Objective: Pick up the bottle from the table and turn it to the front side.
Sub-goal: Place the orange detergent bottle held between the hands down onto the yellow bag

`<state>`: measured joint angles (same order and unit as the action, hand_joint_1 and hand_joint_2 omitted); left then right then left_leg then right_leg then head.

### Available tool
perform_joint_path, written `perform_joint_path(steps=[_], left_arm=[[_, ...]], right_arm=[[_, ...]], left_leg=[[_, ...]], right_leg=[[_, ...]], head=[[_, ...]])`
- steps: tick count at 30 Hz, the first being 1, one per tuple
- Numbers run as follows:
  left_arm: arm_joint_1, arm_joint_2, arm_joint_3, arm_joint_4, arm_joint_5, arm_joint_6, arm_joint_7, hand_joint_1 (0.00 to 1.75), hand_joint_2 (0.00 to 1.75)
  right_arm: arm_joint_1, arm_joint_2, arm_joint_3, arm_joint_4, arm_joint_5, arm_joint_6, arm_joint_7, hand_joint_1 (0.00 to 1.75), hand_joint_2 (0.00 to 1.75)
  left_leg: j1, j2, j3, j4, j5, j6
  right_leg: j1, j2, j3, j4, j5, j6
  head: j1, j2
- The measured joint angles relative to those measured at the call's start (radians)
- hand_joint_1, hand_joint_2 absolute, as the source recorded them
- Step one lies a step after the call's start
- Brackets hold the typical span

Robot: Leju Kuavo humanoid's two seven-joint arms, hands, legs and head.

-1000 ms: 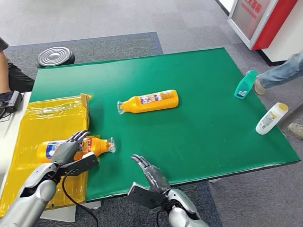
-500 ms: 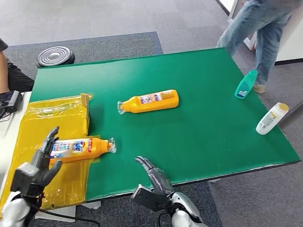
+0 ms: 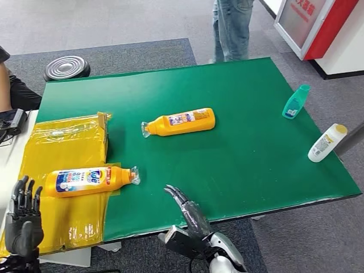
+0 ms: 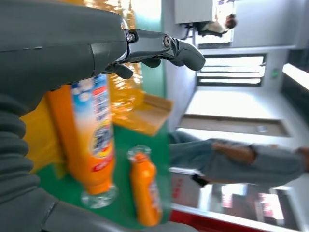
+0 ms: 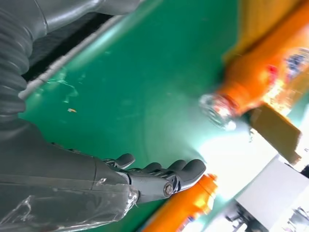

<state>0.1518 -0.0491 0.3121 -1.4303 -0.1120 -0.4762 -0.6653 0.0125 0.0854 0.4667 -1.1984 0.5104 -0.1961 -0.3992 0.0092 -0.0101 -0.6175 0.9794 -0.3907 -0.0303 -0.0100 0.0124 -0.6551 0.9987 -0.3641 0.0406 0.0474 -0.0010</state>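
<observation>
Just ahead of the left hand [image 3: 23, 219], the near bottle [image 3: 88, 180] lay on its side on the yellow plastic sheet [image 3: 64, 142], its bright front label facing up, neck reaching onto the green table [image 3: 240, 142]. A second before, that hand gripped it; now it had let go and drawn back, fingers spread, holding nothing. Judged: that turn done. Beyond the right hand [image 3: 189, 213], open and empty, a second orange bottle [image 3: 179, 122] lay well apart, untouched.
</observation>
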Motion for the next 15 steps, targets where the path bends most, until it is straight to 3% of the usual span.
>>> perform_joint_path(steps=[4, 9, 15], left_arm=[[0.027, -0.019, -0.016, 0.013, -0.124, 0.086, 0.000, 0.00, 1.75], [0.051, -0.036, -0.063, 0.016, -0.153, 0.152, 0.000, 0.00, 1.75], [0.056, -0.054, -0.128, 0.017, -0.092, 0.115, 0.000, 0.00, 1.75]], right_arm=[[0.040, -0.002, -0.026, -0.088, -0.106, 0.003, -0.098, 0.00, 1.75], [0.090, -0.005, -0.065, -0.188, -0.164, 0.008, -0.146, 0.00, 1.75], [0.129, -0.008, -0.096, -0.252, -0.172, 0.013, -0.161, 0.00, 1.75]], left_leg=[[0.000, 0.000, 0.000, 0.000, -0.001, 0.000], [0.000, 0.000, 0.000, 0.000, -0.002, 0.001], [0.000, 0.000, 0.000, 0.000, -0.002, 0.001]], right_leg=[[0.000, 0.000, 0.000, 0.000, 0.000, 0.000], [0.000, 0.000, 0.000, 0.000, -0.001, 0.000], [0.000, 0.000, 0.000, 0.000, -0.001, 0.000]], head=[[0.000, 0.000], [0.000, 0.000], [0.000, 0.000]])
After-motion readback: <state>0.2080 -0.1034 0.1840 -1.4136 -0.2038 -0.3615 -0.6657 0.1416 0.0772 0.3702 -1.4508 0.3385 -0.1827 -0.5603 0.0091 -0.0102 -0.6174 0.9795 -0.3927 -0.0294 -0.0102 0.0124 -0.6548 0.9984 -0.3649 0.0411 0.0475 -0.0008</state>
